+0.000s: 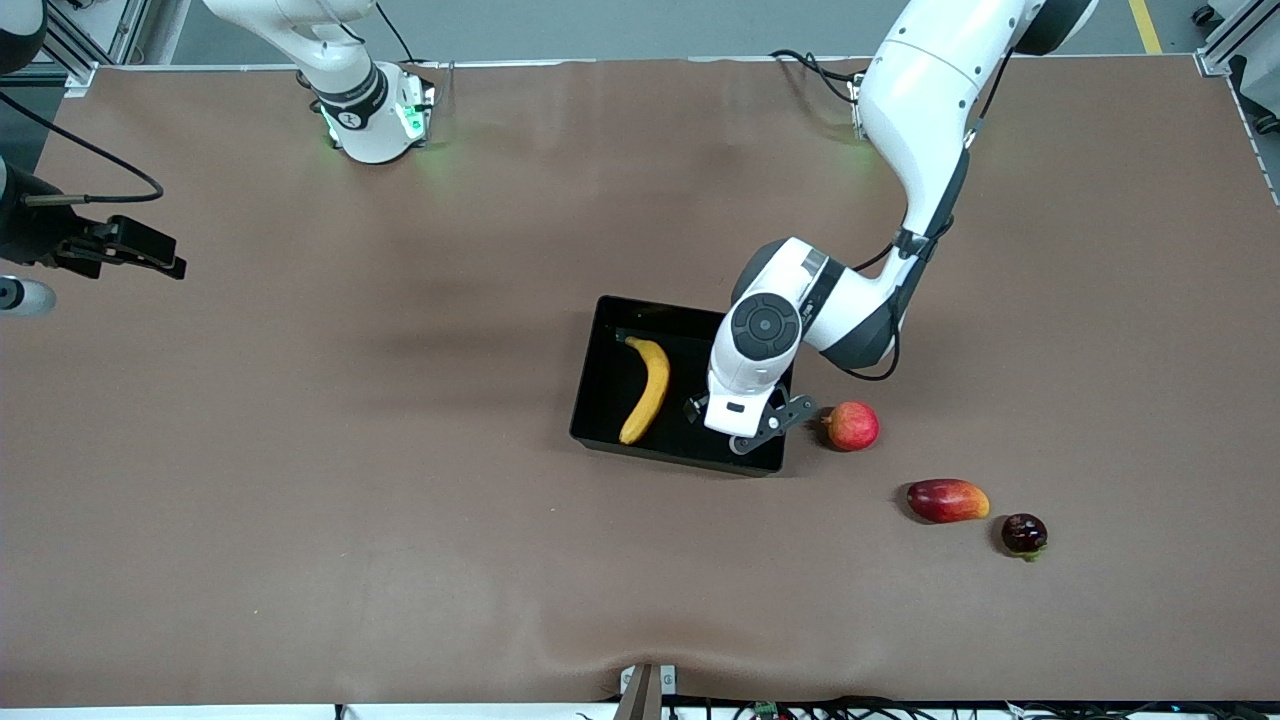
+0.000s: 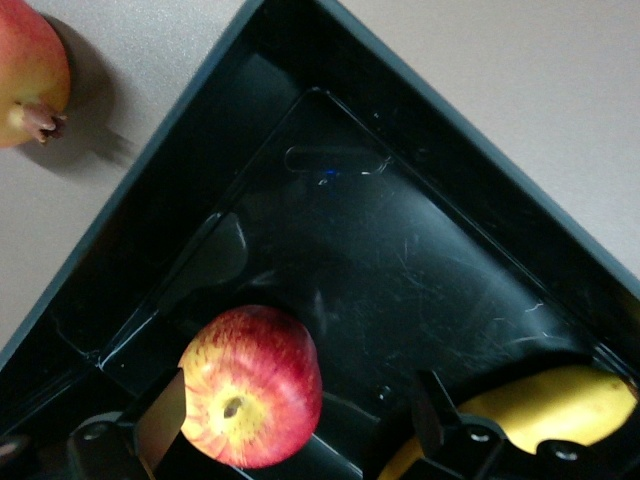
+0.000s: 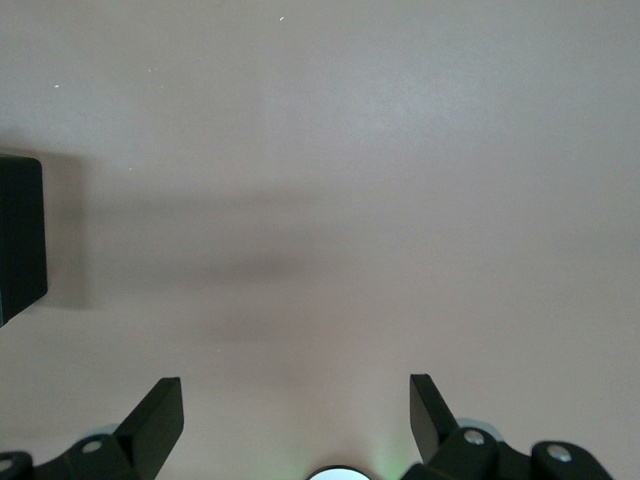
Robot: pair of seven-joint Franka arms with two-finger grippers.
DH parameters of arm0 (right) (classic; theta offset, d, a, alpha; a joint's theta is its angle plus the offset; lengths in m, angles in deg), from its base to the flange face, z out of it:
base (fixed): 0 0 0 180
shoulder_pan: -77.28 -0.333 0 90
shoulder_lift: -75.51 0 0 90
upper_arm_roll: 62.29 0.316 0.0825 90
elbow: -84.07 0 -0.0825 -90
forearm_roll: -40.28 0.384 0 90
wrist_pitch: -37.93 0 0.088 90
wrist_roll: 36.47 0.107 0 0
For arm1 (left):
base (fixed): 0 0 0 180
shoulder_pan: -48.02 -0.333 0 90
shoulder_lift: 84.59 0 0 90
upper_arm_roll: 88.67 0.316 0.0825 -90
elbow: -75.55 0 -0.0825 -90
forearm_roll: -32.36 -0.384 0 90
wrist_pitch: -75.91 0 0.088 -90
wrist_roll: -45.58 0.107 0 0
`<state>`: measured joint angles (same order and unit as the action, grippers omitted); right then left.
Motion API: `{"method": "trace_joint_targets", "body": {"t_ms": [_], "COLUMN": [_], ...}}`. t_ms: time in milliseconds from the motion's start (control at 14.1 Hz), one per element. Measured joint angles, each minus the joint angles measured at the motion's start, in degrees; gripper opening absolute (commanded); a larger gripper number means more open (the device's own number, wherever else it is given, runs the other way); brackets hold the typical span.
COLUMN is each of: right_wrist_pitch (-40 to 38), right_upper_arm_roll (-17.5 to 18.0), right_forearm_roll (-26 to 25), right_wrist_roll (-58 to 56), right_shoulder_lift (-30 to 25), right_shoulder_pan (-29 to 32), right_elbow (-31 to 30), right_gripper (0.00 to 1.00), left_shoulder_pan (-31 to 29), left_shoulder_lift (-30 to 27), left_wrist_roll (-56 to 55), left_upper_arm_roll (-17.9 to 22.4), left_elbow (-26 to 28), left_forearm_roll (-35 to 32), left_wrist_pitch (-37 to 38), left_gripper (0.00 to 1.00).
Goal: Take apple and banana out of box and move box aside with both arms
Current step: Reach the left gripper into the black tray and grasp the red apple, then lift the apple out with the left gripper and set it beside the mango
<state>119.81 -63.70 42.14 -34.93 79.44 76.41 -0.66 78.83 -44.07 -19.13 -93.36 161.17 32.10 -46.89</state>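
Dark round fruit (image 1: 1024,533), streaked red apple (image 2: 252,385), glossy black tray (image 1: 603,400)

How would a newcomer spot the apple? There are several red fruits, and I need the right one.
Find the black tray mid-table. The apple lies inside it beside the banana, between the left gripper's open fingers. It alone of the red fruits is in the tray; the others lie on the table.
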Motion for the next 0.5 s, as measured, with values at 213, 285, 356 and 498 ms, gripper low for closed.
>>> {"method": "trace_joint_targets", "body": {"t_ms": [213, 285, 356, 498], "right_wrist_pitch": [0.0, 0.0, 0.0, 0.0], "right_upper_arm_roll": [0.0, 0.0, 0.0, 0.0], "right_forearm_roll": [0.0, 0.0, 0.0, 0.0], "right_wrist_roll": [0.0, 0.0, 0.0, 0.0], "right_shoulder_lift": [0.0, 0.0, 0.0, 0.0], "right_shoulder_pan": [0.0, 0.0, 0.0, 0.0], "right_elbow": [0.0, 0.0, 0.0, 0.0], "right_gripper": [1.00, 1.00, 1.00, 1.00], "left_shoulder_pan": [0.0, 0.0, 0.0, 0.0], "left_shoulder_lift": [0.9, 1.3, 1.6, 1.7], "left_wrist_roll": [0.0, 0.0, 0.0, 0.1], "left_upper_arm_roll": [0.1, 0.1, 0.1, 0.1], "left_elbow": [0.4, 0.6, 0.8, 1.3], "left_forearm_roll": [0.0, 0.0, 0.0, 0.0], "left_wrist_pitch": [0.0, 0.0, 0.0, 0.2], "left_gripper": [1.00, 1.00, 1.00, 1.00]}}
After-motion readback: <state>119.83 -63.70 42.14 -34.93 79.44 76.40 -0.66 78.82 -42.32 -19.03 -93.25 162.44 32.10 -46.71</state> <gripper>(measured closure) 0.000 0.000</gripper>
